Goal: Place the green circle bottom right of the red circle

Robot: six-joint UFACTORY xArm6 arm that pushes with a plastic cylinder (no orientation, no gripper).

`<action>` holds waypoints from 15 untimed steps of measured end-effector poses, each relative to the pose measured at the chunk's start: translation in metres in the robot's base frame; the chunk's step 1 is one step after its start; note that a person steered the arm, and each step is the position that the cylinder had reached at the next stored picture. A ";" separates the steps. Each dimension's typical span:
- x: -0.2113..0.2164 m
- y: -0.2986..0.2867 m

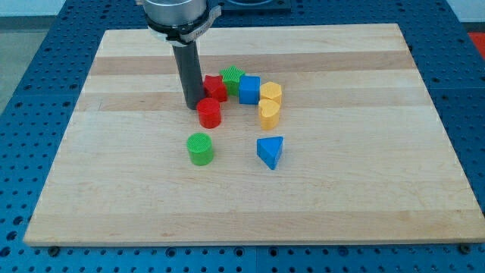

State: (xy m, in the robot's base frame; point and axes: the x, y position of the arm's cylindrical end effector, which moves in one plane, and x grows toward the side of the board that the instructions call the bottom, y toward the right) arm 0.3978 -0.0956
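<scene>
My tip (194, 105) is down on the bench (364, 197), and there is no claw on this rod to open or close, just the bare end. It sits right beside the red circle (209, 113), at that block's upper left, with a second red block (215, 87) just to its right. The green circle (201, 149) stands apart, below the red circle and slightly to the view's left. Behind, a green block (231, 76), a blue cube (249, 89) and two yellow blocks (270, 93) (268, 113) cluster together; a blue triangle (270, 151) sits alone lower right.
</scene>
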 end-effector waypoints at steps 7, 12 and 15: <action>0.141 -0.019; 0.094 0.046; 0.121 0.123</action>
State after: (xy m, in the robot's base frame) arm 0.5191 0.0271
